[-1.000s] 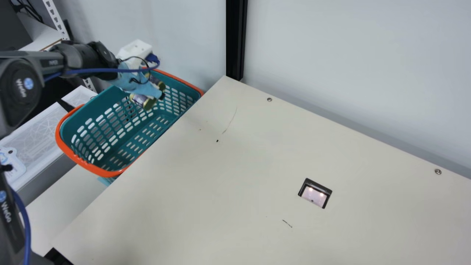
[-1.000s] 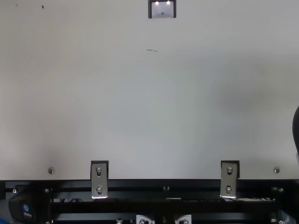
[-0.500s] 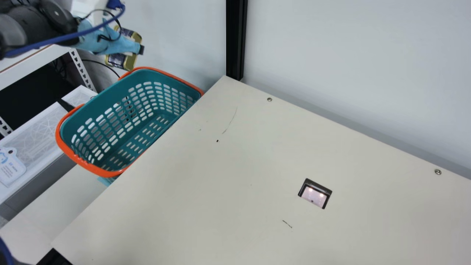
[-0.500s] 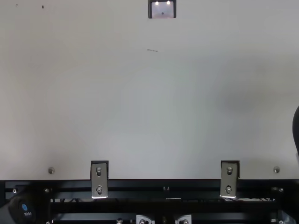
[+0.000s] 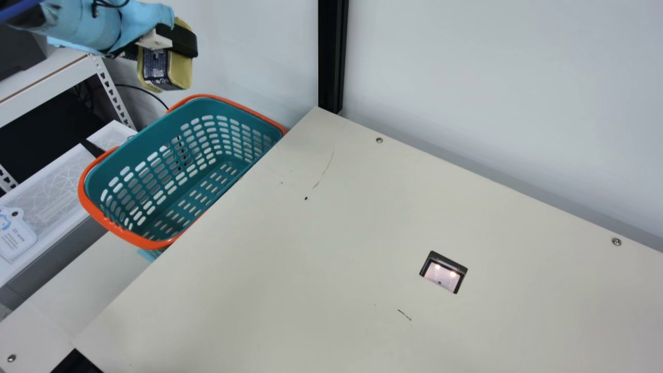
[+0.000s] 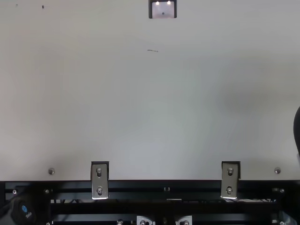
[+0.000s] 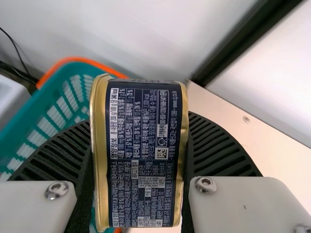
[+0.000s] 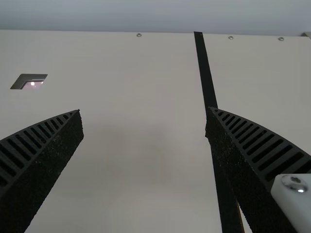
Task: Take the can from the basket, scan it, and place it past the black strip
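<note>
You have bright, diffuse light over the smooth cream counter (image 5: 362,233) and the plain pale wall (image 5: 466,77), with a soft grey shadow along the wall's foot. In the top view, a faint, broad shadow dulls the counter's right side. Two small lights glare in the black-framed rectangular scanner window (image 5: 440,274). You get sharp print on the dark-blue and gold metal can (image 7: 146,136), its gold edges glinting, while the slotted teal plastic basket with an orange rim (image 7: 90,61) blurs softly behind.
</note>
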### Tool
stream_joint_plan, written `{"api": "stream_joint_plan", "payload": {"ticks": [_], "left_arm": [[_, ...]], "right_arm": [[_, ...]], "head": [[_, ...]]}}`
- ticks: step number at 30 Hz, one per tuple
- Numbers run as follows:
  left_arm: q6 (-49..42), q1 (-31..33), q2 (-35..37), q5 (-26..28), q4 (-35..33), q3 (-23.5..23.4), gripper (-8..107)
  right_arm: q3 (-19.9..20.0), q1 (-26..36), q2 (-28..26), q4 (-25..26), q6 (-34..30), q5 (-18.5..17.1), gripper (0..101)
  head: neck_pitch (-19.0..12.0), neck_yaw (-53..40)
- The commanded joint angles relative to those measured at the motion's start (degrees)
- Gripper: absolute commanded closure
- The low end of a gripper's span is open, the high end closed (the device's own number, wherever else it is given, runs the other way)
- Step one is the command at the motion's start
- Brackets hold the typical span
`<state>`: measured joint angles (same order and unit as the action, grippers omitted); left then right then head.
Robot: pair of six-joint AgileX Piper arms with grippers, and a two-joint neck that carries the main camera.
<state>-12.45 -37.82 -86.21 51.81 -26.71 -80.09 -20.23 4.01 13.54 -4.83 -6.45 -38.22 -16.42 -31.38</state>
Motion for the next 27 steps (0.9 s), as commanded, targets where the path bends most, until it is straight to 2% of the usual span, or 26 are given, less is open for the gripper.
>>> {"api": "stream_joint_plan", "payload": {"ticks": [1, 8, 13, 16, 17, 27], "left_arm": [[1.6, 0.2, 1.8, 6.7, -0.7, -0.2, 89], [4.8, 0.3, 6.0, 17.7, -3.7, -1.1, 89], [7.9, 4.1, 8.6, 18.1, -6.7, 4.0, 89], [6.2, 4.5, 11.6, 18.1, -6.4, 3.5, 89], [8.0, 4.5, 10.0, 18.2, -6.9, 4.2, 89], [7.8, 4.5, 11.8, 18.1, -6.6, 4.3, 89]], "right_arm": [[0.0, 0.0, 0.0, 0.0, 0.0, 0.0, 0], [0.0, 0.0, 0.0, 0.0, 0.0, 0.0, 0], [0.0, 0.0, 0.0, 0.0, 0.0, 0.0, 0], [0.0, 0.0, 0.0, 0.0, 0.0, 0.0, 0], [0.0, 0.0, 0.0, 0.0, 0.0, 0.0, 0], [0.0, 0.0, 0.0, 0.0, 0.0, 0.0, 0]], "head": [[-1.3, -0.8], [-1.3, -0.8], [-1.3, -0.8], [-1.3, -0.8], [-1.3, -0.8], [-1.3, -0.8]]}}
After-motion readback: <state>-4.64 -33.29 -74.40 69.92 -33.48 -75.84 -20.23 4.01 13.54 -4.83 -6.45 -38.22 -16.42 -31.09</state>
